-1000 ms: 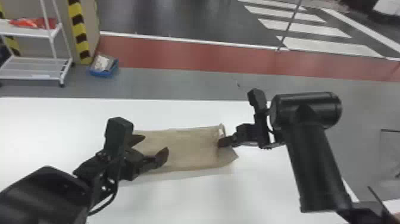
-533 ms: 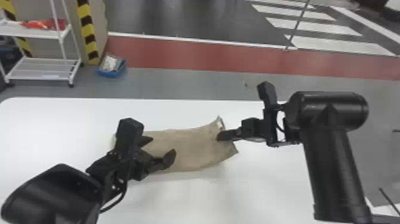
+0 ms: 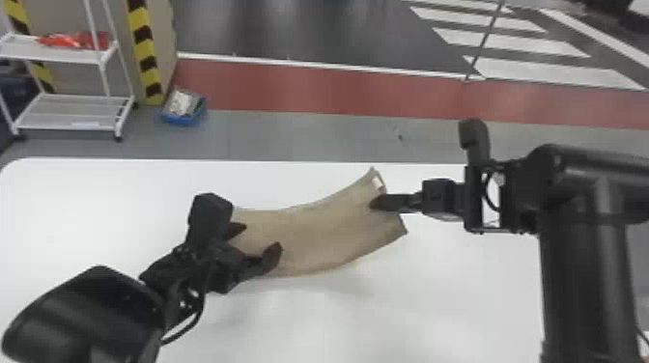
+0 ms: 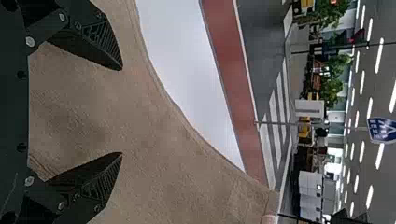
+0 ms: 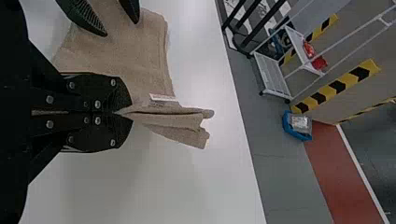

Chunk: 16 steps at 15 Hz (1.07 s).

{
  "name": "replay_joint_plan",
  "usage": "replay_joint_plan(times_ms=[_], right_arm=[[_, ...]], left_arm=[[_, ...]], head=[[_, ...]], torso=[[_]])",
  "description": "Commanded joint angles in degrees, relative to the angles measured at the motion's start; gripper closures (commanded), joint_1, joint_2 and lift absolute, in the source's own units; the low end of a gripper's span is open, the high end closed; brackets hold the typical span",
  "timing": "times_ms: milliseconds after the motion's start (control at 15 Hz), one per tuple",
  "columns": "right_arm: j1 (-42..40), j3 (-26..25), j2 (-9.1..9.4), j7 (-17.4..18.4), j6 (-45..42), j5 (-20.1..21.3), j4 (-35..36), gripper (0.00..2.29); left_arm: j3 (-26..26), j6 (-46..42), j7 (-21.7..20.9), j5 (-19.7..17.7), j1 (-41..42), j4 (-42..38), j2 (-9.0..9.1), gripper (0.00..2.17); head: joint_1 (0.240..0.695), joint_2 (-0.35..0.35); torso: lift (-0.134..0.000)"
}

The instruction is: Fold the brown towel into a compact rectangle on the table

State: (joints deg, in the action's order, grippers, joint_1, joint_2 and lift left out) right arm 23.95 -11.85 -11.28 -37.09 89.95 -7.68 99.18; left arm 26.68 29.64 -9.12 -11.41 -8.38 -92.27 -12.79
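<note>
The brown towel [image 3: 318, 231] is a long strip above the white table, its right end raised. My right gripper [image 3: 379, 202] holds that end near a small white tag; in the right wrist view, my right gripper [image 5: 123, 112] is shut on the towel [image 5: 135, 60], which bunches into folds at the fingertips. My left gripper [image 3: 261, 239] stands over the towel's left part with fingers apart. In the left wrist view, the left gripper [image 4: 122, 111] is open, with towel cloth [image 4: 154, 135] spread beneath and beyond its two fingers.
The white table [image 3: 434, 289] extends around the towel on all sides. Past its far edge stand a white wire shelf [image 3: 72, 111] with red items and a blue bin [image 3: 183, 113] on the floor. A striped post [image 3: 145, 53] rises beside the shelf.
The towel's right end has risen with my right gripper, bending the strip upward. Everything in the head view has shifted slightly rightward. My left gripper stays open over the left part.
</note>
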Motion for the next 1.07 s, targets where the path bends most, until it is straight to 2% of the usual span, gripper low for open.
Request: replay_joint_plan(times_ms=[0,67,133,267,600,733,1000], right_arm=[[-0.4,-1.7,-1.03,0.1,0.1,-1.3,0.1,1.21],[-0.4,-1.8,-1.12,0.0,0.1,-1.4,0.1,1.21],[-0.3,-1.7,-1.29,0.1,0.1,-1.5,0.1,1.21],[0.0,-1.7,-1.29,0.1,0.1,-1.6,0.1,1.21],[-0.3,-2.1,-1.12,0.4,0.1,-5.2,2.9,1.21],[0.0,-1.8,0.03,0.8,0.1,-6.7,3.9,1.21],[1.2,1.2,2.93,1.1,0.1,-6.3,3.8,1.21]], left_arm=[[-2.1,0.6,-0.5,-1.9,-0.1,0.1,-0.21,1.10],[-3.4,6.9,-0.6,-3.3,-0.8,0.2,0.23,1.73],[-3.8,10.9,-0.9,-3.6,-1.6,0.2,0.58,1.99],[-3.9,12.2,-2.0,-3.5,-1.6,0.7,0.49,2.01],[-3.0,12.7,-2.0,-2.1,-1.8,2.6,0.67,2.01],[-2.2,12.7,-2.0,-2.1,-1.9,2.7,1.28,2.00],[0.2,12.7,-1.8,-2.2,-2.0,2.6,2.42,2.00]], head=[[0.695,-0.211],[0.695,-0.213],[0.695,-0.214],[0.695,-0.206],[0.695,-0.195],[0.695,-0.188],[0.695,-0.180]], torso=[[-0.124],[-0.124],[-0.124],[-0.124],[-0.124],[-0.124],[-0.124]])
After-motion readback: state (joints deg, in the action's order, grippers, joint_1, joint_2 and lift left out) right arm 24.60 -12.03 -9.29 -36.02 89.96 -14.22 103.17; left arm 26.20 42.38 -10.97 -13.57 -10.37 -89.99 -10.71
